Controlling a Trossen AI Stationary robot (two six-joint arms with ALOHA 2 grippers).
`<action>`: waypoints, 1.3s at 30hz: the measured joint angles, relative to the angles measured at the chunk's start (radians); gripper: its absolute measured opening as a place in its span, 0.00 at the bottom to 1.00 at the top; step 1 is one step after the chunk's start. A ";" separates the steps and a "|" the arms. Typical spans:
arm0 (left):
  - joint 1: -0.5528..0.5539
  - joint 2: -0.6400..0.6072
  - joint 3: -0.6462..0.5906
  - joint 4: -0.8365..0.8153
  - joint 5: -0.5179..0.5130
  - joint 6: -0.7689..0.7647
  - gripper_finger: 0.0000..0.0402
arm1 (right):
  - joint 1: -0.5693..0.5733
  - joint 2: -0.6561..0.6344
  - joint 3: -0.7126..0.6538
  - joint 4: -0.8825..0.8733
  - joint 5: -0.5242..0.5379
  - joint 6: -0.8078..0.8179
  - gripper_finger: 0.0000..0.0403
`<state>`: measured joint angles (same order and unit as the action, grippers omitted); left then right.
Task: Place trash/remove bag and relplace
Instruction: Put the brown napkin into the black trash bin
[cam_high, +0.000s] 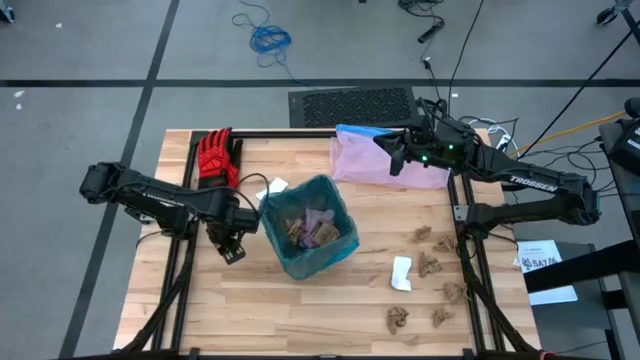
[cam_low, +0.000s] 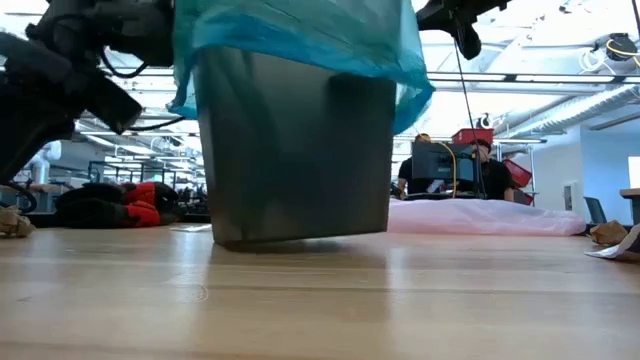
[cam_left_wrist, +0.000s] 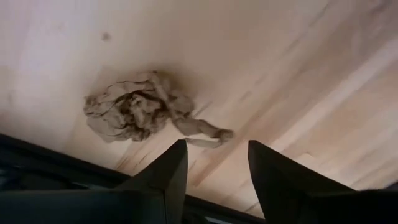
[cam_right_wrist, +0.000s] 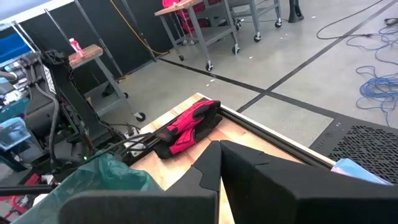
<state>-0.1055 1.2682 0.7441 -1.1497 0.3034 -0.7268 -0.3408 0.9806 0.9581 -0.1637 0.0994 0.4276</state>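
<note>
A dark bin (cam_low: 295, 150) stands on its base at the table's middle. The teal bag (cam_high: 300, 262) lines it, its rim folded over the bin's top (cam_low: 300, 40), and crumpled trash (cam_high: 312, 228) lies inside. My left gripper (cam_high: 232, 250) hangs just left of the bin, pointing steeply down and open. In the left wrist view its fingertips (cam_left_wrist: 217, 165) stand just short of a brown crumpled paper wad (cam_left_wrist: 140, 112) that lies on the wood. My right gripper (cam_high: 395, 160) (cam_right_wrist: 219, 163) is shut on nothing, held level in the air above the table's far side.
A pale pink bag (cam_high: 385, 160) lies flat at the far edge under my right gripper. Red gloves (cam_high: 214, 158) lie at the far left. Several brown paper wads (cam_high: 430, 265) and a white scrap (cam_high: 401, 272) are scattered on the near right. Black frame rails run along both sides.
</note>
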 joint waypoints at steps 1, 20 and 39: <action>0.000 0.000 -0.007 -0.003 -0.001 -0.001 0.41 | 0.000 0.000 0.000 0.004 0.000 0.002 0.00; 0.000 0.026 -0.055 0.045 -0.006 -0.001 0.11 | 0.000 0.000 0.000 0.027 0.001 0.006 0.00; 0.000 -0.012 0.193 -0.055 -0.009 0.000 0.00 | 0.000 0.000 0.000 0.034 0.000 0.000 0.00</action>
<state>-0.1054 1.2563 0.9372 -1.2048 0.2948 -0.7263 -0.3406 0.9802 0.9581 -0.1295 0.0990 0.4280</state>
